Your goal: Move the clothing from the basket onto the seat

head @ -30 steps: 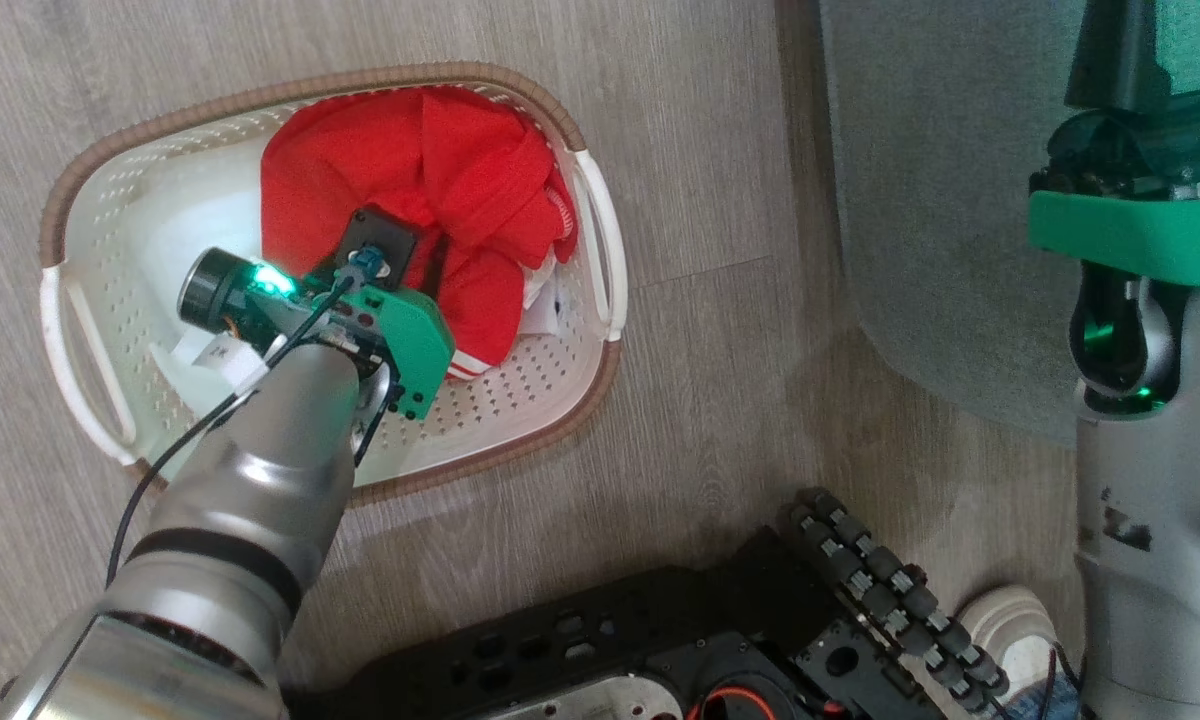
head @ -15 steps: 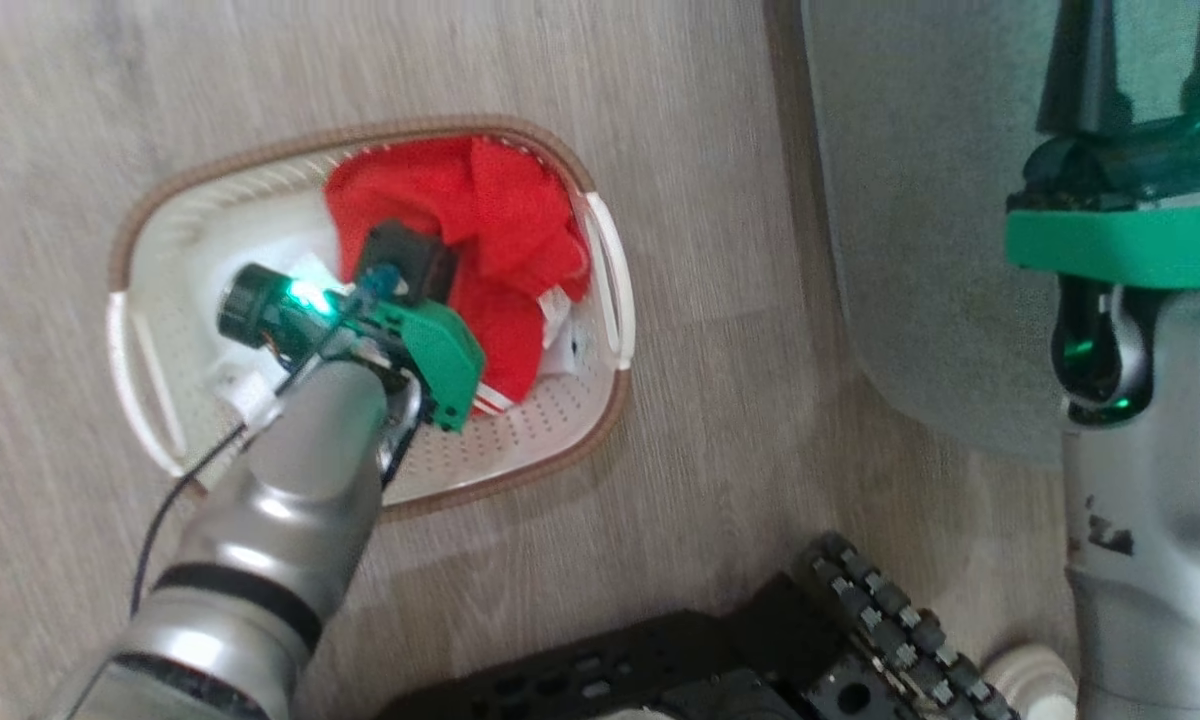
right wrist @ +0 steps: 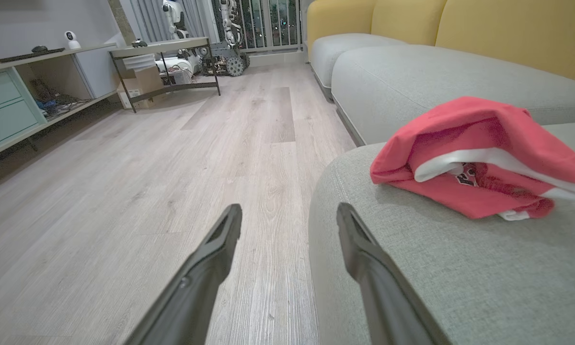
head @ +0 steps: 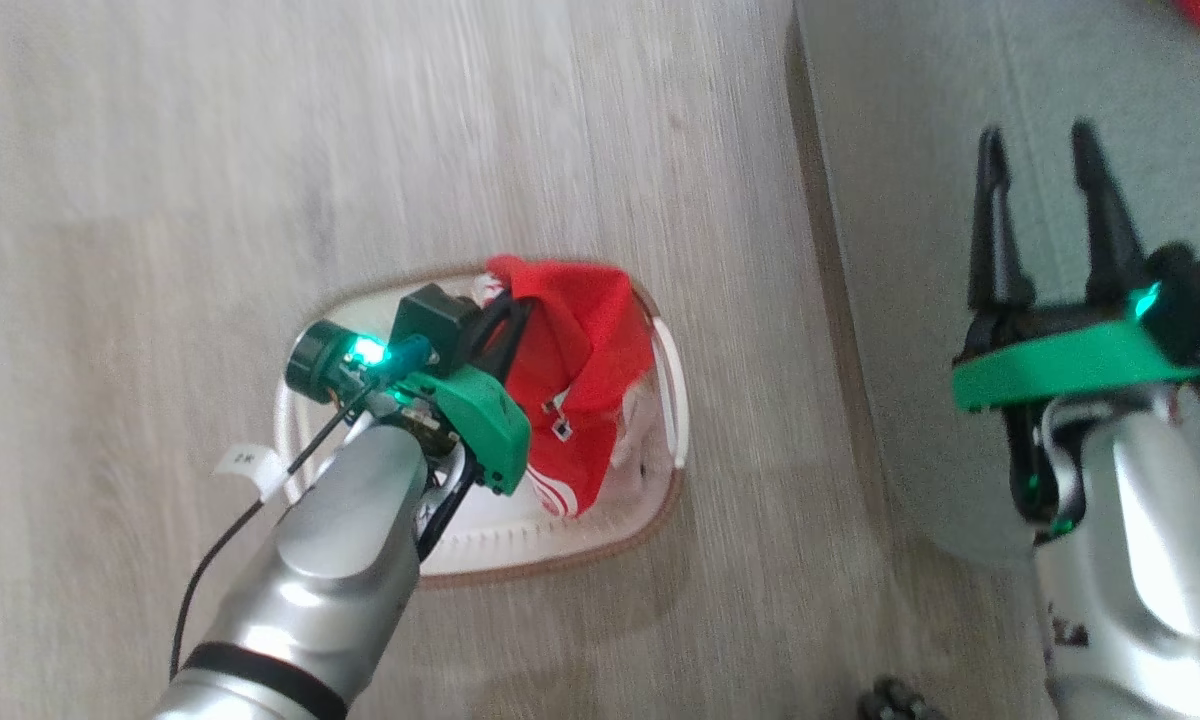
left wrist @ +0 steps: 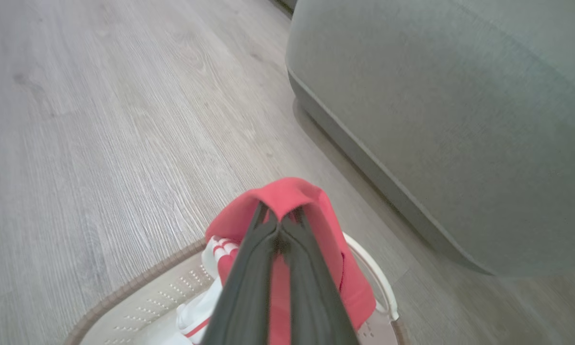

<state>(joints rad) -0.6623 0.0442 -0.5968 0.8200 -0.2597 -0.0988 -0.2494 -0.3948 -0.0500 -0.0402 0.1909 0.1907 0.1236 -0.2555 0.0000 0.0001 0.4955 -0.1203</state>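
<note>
Left gripper (left wrist: 280,218): fingers pinched together on a fold of the red garment (left wrist: 292,196). Cloth drapes over the tips and hangs above the basket (left wrist: 134,285), at the end nearest the seat (left wrist: 460,120). Striped red-white fabric (left wrist: 213,249) shows in the basket under it; can't tell if it's the same piece. Basket is on the floor (head: 160,200), near the seat's rounded corner, not touching. Right gripper (head: 1038,140): fingers apart, nothing between them, over the seat's front edge. Second garment (right wrist: 474,158) lies bunched on the seat near its far corner.
</note>
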